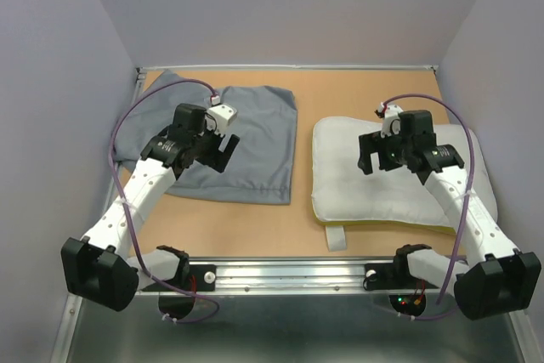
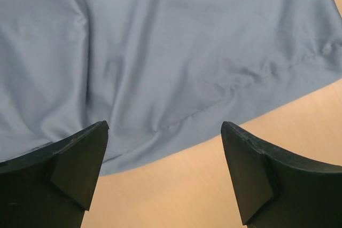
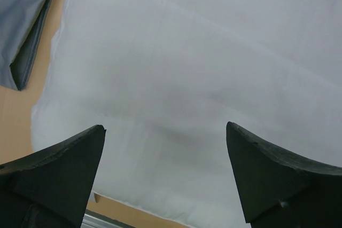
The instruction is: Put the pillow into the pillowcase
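The grey pillowcase [image 1: 251, 138] lies flat and wrinkled on the left half of the table; it fills the upper part of the left wrist view [image 2: 171, 52]. The white pillow [image 1: 374, 189] with a yellow edge band and a white tag [image 1: 336, 237] lies on the right half; it fills the right wrist view [image 3: 203, 78]. My left gripper [image 1: 223, 152] hovers open over the pillowcase's near part, its jaws wide apart above the hem [image 2: 165, 132]. My right gripper [image 1: 376, 159] hovers open over the pillow's left part. Both are empty.
The tan table [image 1: 255, 227] is boxed in by grey walls at the back and both sides. A metal rail [image 1: 289, 274] with the arm bases runs along the near edge. A corner of the pillowcase shows in the right wrist view [image 3: 26, 30].
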Robot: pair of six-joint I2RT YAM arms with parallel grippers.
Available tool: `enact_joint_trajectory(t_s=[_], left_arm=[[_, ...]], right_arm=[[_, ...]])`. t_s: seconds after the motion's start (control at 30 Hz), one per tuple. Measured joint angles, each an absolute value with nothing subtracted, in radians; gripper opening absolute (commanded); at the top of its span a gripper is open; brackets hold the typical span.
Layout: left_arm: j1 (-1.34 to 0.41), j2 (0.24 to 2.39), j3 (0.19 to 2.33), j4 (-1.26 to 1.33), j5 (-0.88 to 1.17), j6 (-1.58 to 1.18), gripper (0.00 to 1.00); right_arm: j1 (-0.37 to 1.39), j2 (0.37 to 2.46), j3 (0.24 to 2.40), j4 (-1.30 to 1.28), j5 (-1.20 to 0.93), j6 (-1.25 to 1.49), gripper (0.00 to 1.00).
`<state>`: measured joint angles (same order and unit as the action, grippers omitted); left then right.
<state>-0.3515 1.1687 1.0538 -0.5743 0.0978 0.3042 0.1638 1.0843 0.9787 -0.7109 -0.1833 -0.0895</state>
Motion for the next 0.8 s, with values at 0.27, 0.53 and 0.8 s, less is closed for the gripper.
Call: enact_joint_trajectory(t_s=[0.27,0.53,0.8], left_arm=[[-0.453,1.324,1.188,-0.501,-0.018,0.284,0.99],[-0.681,1.551,1.267,-0.386,-0.144,0.194,0.84],[-0.713,1.891,1.541,-0.349,-0.209,0.109,0.73]], right_arm=[[0.122,1.193,1.016,-0.739,-0.160,-0.090,1.00],[0.119,1.287,1.117,-0.741,-0.154,-0.089,1.00],[0.117,1.338,1.140,-0.741,-0.138,-0.082,1.00]])
